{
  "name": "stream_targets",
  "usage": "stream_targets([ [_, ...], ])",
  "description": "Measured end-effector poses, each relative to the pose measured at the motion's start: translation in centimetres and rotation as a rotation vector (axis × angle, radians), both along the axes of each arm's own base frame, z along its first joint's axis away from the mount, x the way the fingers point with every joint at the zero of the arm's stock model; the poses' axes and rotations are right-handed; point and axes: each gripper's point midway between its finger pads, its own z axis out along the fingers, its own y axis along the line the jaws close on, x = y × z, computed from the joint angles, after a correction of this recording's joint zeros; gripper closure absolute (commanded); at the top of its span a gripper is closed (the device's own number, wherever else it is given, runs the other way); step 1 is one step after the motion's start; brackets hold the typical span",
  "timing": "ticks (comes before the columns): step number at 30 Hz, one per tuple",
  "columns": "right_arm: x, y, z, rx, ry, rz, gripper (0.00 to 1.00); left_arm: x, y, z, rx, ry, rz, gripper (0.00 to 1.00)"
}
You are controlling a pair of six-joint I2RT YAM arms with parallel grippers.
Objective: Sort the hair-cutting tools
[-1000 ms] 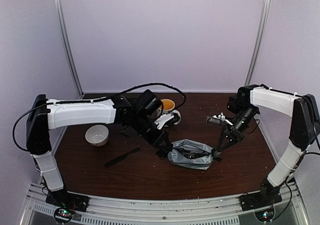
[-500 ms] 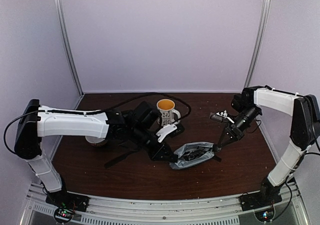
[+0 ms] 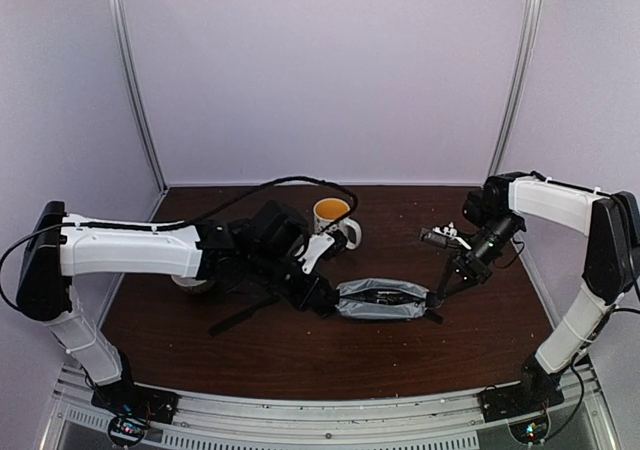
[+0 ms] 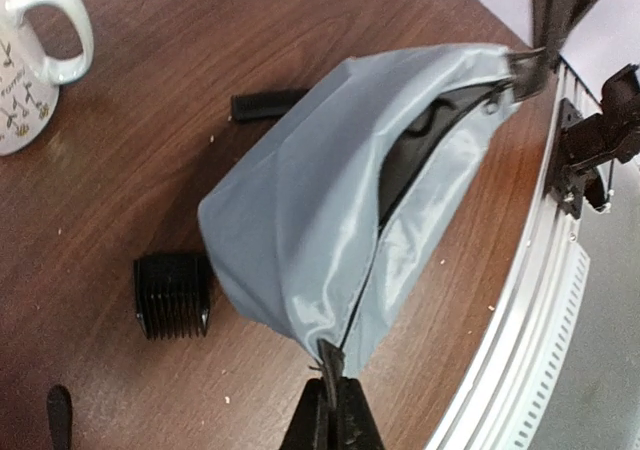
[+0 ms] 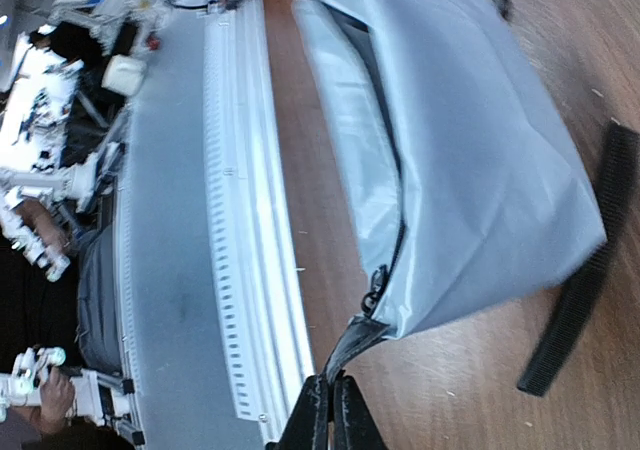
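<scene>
The grey zip pouch (image 3: 380,298) lies stretched between both grippers, its zip partly open and dark inside (image 4: 420,140). My left gripper (image 3: 328,302) is shut on the pouch's left end tab (image 4: 335,370). My right gripper (image 3: 437,295) is shut on the black tab at its right end (image 5: 365,345). A small black block (image 4: 172,295) sits beside the pouch. One flat black comb (image 3: 243,315) lies front left. Another comb (image 5: 585,280) pokes out from under the pouch and also shows in the left wrist view (image 4: 265,103). A silvery-black elongated camera sits on my right arm. No scissors show.
The patterned mug (image 3: 333,220) stands behind the pouch. The white bowl (image 3: 190,283) is mostly hidden behind my left arm. The metal rail at the table's near edge (image 5: 250,220) runs close to the pouch. A black cable loops in front of the mug.
My left gripper has moved slightly sideways and the right has hardly moved. The crumpled pouch is now pulled long and flat between them. The mug has come into full view.
</scene>
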Motion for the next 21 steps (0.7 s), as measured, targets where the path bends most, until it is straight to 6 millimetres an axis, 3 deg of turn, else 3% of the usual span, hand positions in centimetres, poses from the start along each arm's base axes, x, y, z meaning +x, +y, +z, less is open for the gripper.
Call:
stream_targets([
  [4,-1.6,0.3,1.7,0.072,0.005,0.075,0.99,0.2,1.3,-2.4,0.084,0.028,0.052,1.00],
  [10,-2.4,1.2,2.3,0.117,-0.002,0.121,1.00,1.0,2.1,-5.4,0.190,0.035,0.113,1.00],
  [14,-1.0,1.1,1.1,0.049,-0.011,0.058,0.99,-0.2,2.4,-5.0,0.139,0.047,0.082,1.00],
  [17,0.5,0.8,-0.6,-0.038,-0.026,-0.007,0.98,-2.0,2.7,-4.0,0.043,0.073,0.026,1.00],
  [21,1.6,0.7,-1.2,-0.076,-0.037,-0.056,0.99,-3.8,2.6,-2.6,-0.041,0.108,-0.031,1.00],
])
